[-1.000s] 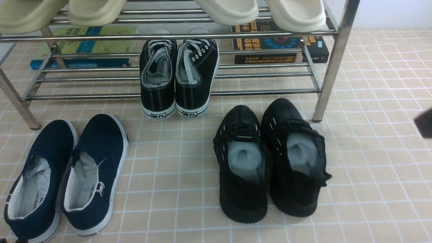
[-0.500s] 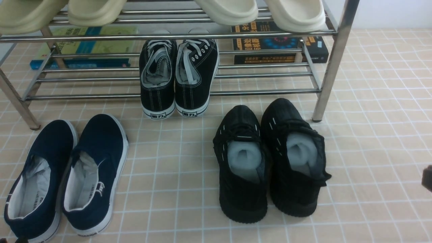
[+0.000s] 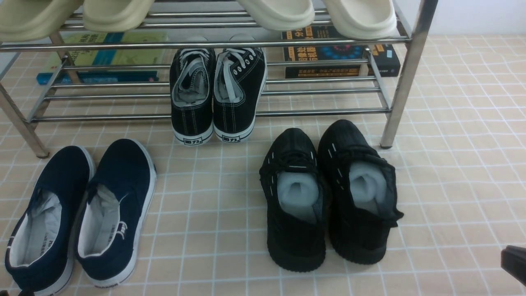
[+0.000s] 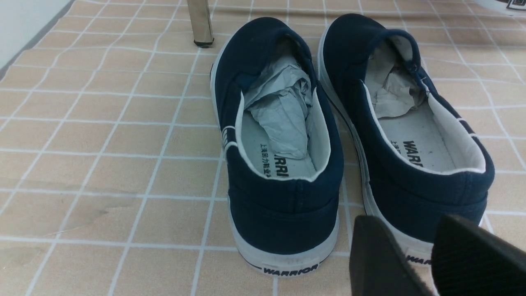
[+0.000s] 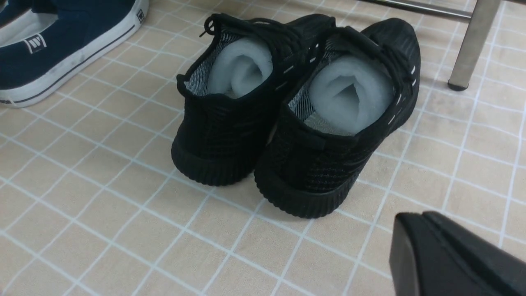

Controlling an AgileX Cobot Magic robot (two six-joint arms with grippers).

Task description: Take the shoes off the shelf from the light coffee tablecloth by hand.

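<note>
The shoes (image 3: 296, 238), a pair of all-black knit sneakers with grey padding inside, stand side by side on the light coffee tablecloth (image 3: 452, 123), toes toward the shelf (image 3: 400, 82). They are just in front of its lower tier, near its right leg. The right wrist view shows their heels (image 5: 230, 131). My right gripper (image 3: 514, 263) sits low at the right edge, apart from the shoes; its fingers are pressed together and empty (image 5: 421, 216). My left gripper (image 4: 411, 242) is open, empty, just behind the heels of the navy slip-ons (image 4: 283, 205).
Black canvas sneakers with white soles (image 3: 218, 94) rest on the shelf's lower bars. Cream slippers (image 3: 279, 14) sit on the upper tier. Navy slip-ons (image 3: 82, 213) lie on the cloth at the left. Books (image 3: 341, 53) lie behind the shelf.
My right gripper has moved down along the right edge of the front view, toward the near side. The shoes and the left gripper have not moved.
</note>
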